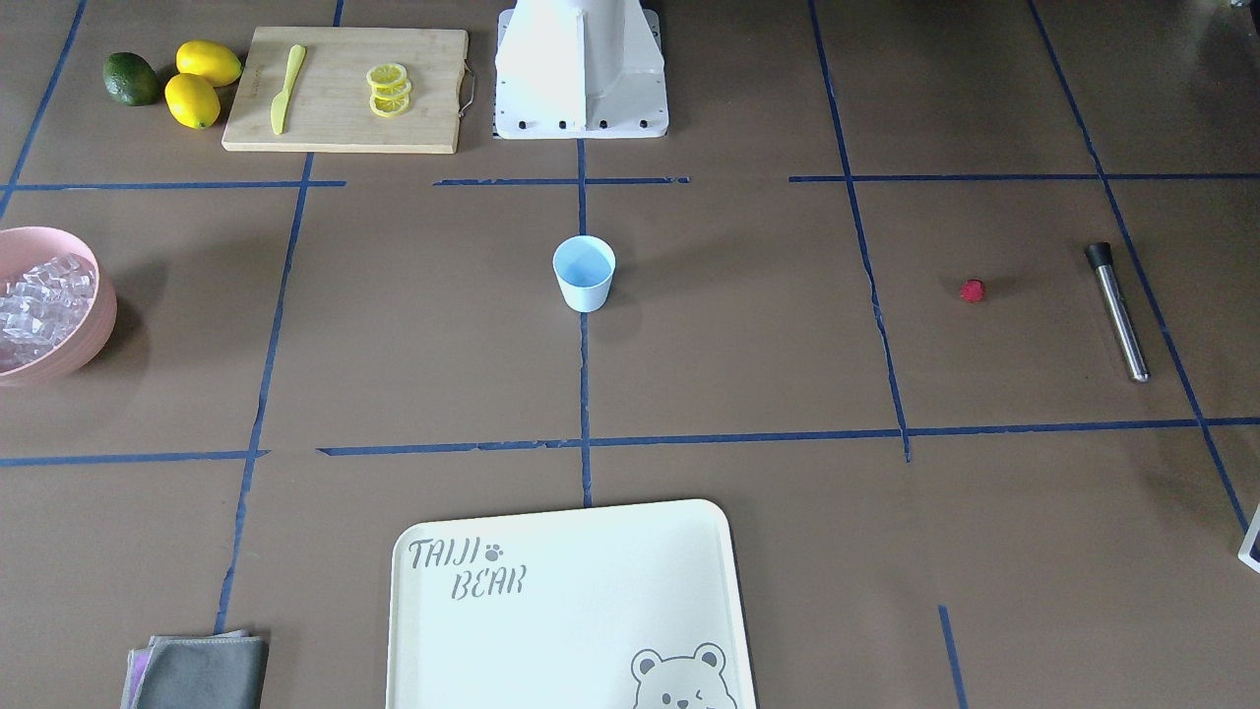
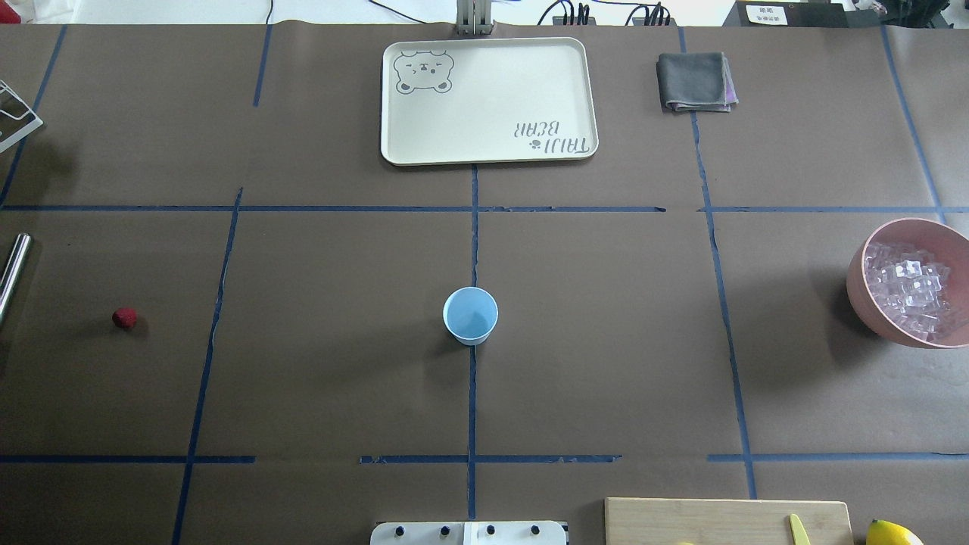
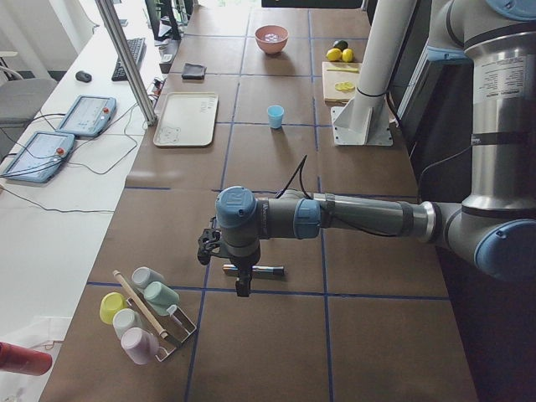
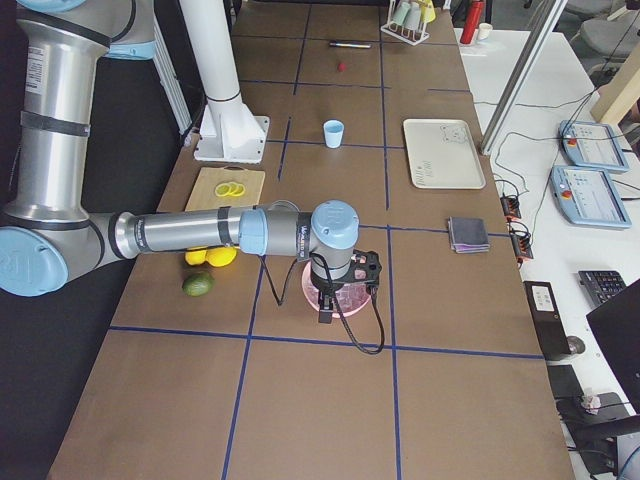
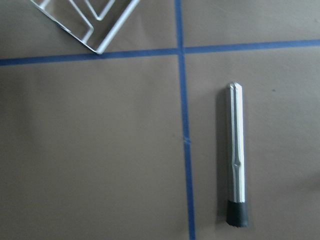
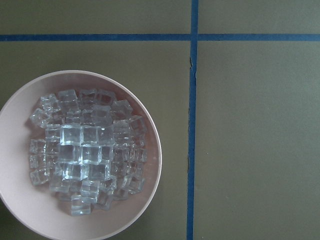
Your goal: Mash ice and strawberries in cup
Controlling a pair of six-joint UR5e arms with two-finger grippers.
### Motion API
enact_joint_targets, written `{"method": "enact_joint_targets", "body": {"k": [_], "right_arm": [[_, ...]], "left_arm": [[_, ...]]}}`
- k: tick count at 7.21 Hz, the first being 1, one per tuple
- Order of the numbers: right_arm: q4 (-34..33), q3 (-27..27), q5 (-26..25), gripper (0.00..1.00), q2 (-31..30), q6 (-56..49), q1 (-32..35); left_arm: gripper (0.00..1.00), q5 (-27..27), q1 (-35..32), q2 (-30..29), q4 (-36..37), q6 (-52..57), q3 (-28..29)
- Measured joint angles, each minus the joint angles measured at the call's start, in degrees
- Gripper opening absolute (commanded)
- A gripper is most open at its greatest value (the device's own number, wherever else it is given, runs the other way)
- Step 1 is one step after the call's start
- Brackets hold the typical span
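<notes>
The pale-blue cup (image 1: 584, 274) stands upright and empty at the table's middle; it also shows in the overhead view (image 2: 470, 316). The red strawberry (image 1: 973, 290) lies alone on the table's left side (image 2: 125, 318). The ice (image 6: 87, 150) fills a pink bowl (image 2: 859, 291) on the right side. My left gripper (image 3: 241, 285) hangs above a steel muddler (image 5: 236, 160). My right gripper (image 4: 325, 308) hangs above the bowl of ice. Both grippers show only in the side views, and they are open.
A cream tray (image 2: 394, 144) lies at the far middle, with a grey cloth (image 2: 693, 82) beside it. A cutting board (image 1: 325, 128) holds lemon slices (image 1: 389, 91) and a yellow knife (image 1: 285, 89); lemons (image 1: 202, 79) and an avocado (image 1: 131, 79) lie beside it. A cup rack (image 3: 146, 310) stands at the left end.
</notes>
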Motion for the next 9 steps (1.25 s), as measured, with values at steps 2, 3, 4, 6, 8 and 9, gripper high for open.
{"method": "enact_joint_targets", "body": {"k": [2,3,4,6,8,9], "right_arm": [[0.03,-0.01,-0.03,1.0,-0.23,-0.36,0.16],[0.11,-0.03,0.0,1.0,-0.36,-0.4,0.18],[0.19,-0.04,0.02,1.0,-0.47,-0.41,0.19],[0.39,-0.04,0.03,1.0,-0.53,-0.41,0.19],[0.59,0.03,0.03,1.0,-0.63,-0.4,0.19],[0.67,0.11,0.14,1.0,-0.79,-0.31,0.19]], "left_arm": [[1.0,0.24,0.09,-0.2,0.17,-0.39,-0.56],[1.0,0.27,0.12,-0.19,0.2,-0.4,-0.69],[1.0,0.33,0.14,-0.16,0.21,-0.4,-0.73],[1.0,0.45,0.15,-0.04,0.21,-0.39,-0.72],[1.0,0.39,0.15,0.1,0.06,-0.39,-0.77],[1.0,0.31,0.15,0.2,-0.08,-0.39,-0.85]]}}
